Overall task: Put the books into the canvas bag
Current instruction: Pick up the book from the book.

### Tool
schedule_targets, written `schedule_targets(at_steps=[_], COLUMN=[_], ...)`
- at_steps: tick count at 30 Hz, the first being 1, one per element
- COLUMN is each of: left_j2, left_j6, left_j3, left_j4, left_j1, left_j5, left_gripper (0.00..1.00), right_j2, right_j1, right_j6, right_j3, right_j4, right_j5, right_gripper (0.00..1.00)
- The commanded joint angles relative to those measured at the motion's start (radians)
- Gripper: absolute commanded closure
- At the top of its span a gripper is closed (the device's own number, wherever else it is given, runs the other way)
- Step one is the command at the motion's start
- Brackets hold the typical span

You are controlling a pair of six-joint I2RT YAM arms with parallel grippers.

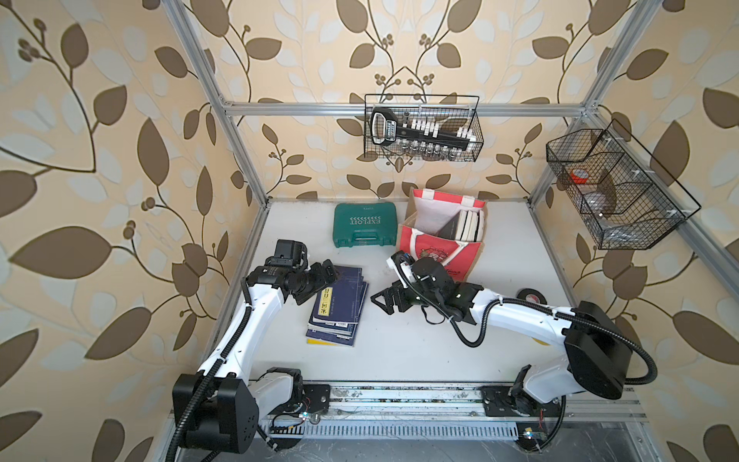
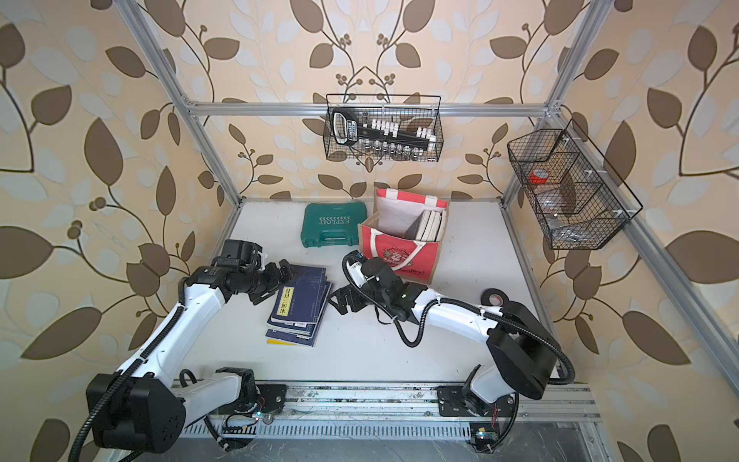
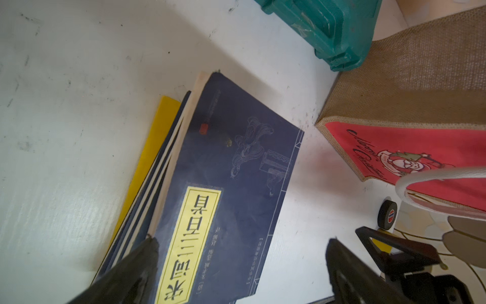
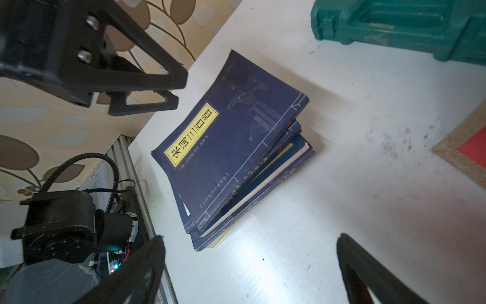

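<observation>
A stack of navy books (image 1: 338,310) (image 2: 298,308) lies on the white table, the top one with a yellow title label (image 3: 231,171) (image 4: 231,147). My left gripper (image 1: 320,284) (image 2: 278,282) (image 3: 242,242) is open at the stack's far left corner, holding nothing. My right gripper (image 1: 380,305) (image 2: 336,302) (image 4: 251,238) is open just right of the stack, over bare table. The canvas bag (image 1: 444,236) (image 2: 404,240) (image 3: 420,92) stands upright behind the right arm. Several books (image 1: 472,226) (image 2: 432,224) stand inside it against its right wall.
A green tool case (image 1: 366,224) (image 3: 328,26) (image 4: 407,23) lies left of the bag. A black tape roll (image 1: 530,298) (image 3: 386,215) sits by the right arm. Wire baskets (image 1: 424,128) (image 1: 612,188) hang on the back and right frame.
</observation>
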Motion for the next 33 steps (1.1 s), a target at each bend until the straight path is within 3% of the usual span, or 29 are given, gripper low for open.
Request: schedule_targets(at_steps=[1,18,24,33], left_j2=[0.005,0.032,0.032,0.030], left_j6=[-0.015,-0.045,-0.045,-0.043], left_j3=[-0.008,-0.063,-0.072,-0.113], left_j4=[-0.007,0.017,0.039,0.091], left_j1=[0.011,0.026,0.026,0.026], left_j5=[-0.016,-0.008,0.060,0.157], left_gripper=[0.01,0.01,0.01,0.01], right_j2=[0.036,0.114,0.133,0.206], right_j1=[0.016,0.034,0.023,-0.090], right_j6=[0.048,0.042,0.079,0.100], right_j3=[-0.032,-0.032,-0.038,-0.002], right_j4=[0.047,0.075,0.117,0.184], right_j5=[0.002,-0.013,-0.023,-0.214], right_gripper=[0.01,0.01,0.01,0.01])
